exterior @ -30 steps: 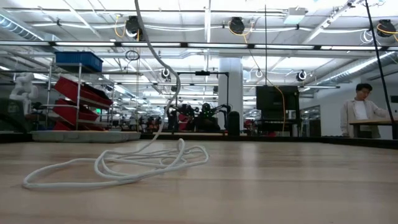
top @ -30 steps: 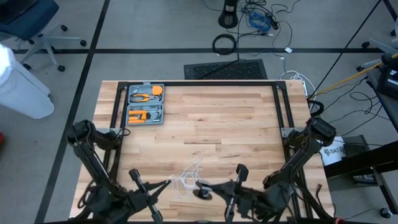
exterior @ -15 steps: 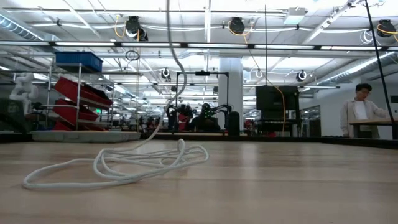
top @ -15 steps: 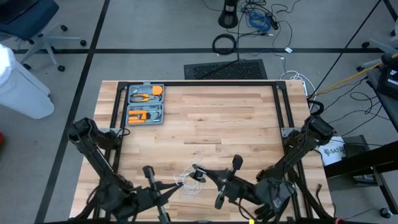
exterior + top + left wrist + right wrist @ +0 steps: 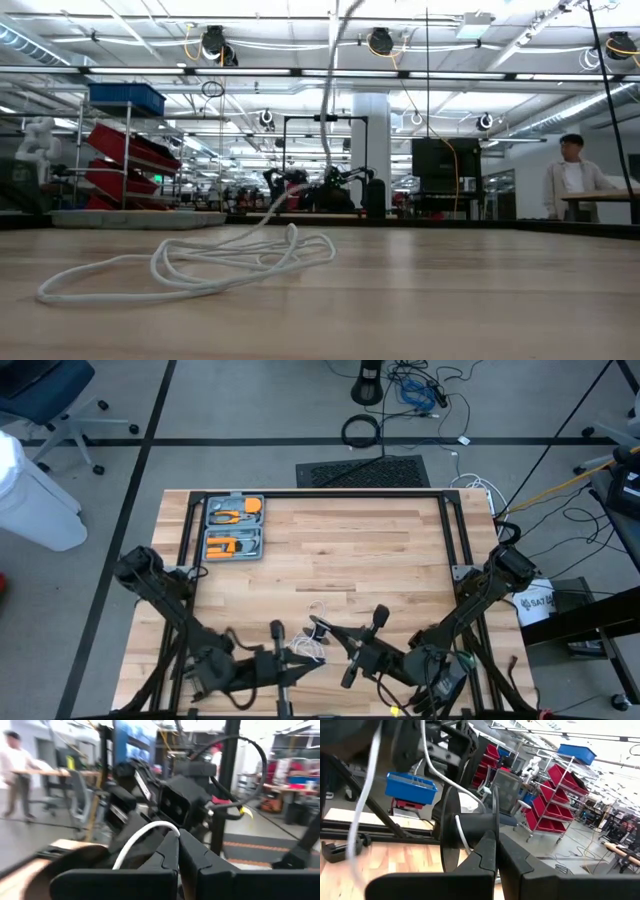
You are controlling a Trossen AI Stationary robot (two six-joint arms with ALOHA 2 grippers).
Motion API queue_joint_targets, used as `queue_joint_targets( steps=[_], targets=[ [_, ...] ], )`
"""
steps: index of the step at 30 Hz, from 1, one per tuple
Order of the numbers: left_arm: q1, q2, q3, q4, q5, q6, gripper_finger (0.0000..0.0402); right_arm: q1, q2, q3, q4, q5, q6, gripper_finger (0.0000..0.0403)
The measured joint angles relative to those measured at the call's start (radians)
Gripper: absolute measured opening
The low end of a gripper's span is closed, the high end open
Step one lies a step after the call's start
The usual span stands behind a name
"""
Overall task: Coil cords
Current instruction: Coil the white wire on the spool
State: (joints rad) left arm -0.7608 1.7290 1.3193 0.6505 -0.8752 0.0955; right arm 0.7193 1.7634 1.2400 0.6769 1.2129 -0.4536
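- The white cord [image 5: 305,647] lies mostly as a loose, untidy heap near the near edge of the tabletop [image 5: 330,550], between the two arms; in the low view the heap [image 5: 200,265] rests flat on the wood, with one strand rising from it out of the top of the picture.
- Left tool [image 5: 178,851]: jaws clenched, with the cord [image 5: 145,840] arching out from between the fingertips, so the cord is judged pinched. In the high view this tool [image 5: 283,665] sits at the near edge, just left of the heap.
- Right tool [image 5: 496,851]: jaws clenched on the rim of the small black reel [image 5: 465,827], held upright on edge. In the high view the reel [image 5: 320,628] is just right of the heap.
- A few strands of cord are seen running past the reel's hub in the right wrist view; whether any full turn is wound cannot be told.
- Progress judged early: cord and reel are both gripped, but most of the cord is left loose on the tabletop to be wound.
- A grey tool case [image 5: 233,527] sits at the far left, well apart.
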Motion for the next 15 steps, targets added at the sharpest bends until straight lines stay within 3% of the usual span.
queue_joint_targets(
  steps=[6, 15],
  targets=[
    [0.041, 0.0, 0.0, -0.08, 0.142, -0.118, 0.0001, 0.0, 0.0, 0.0, -0.016, 0.072, -0.001, 0.0],
    [0.062, 0.0, 0.0, -0.179, 0.169, -0.198, 0.0001, 0.0, 0.0, 0.0, -0.025, 0.096, 0.018, 0.0]
  ],
)
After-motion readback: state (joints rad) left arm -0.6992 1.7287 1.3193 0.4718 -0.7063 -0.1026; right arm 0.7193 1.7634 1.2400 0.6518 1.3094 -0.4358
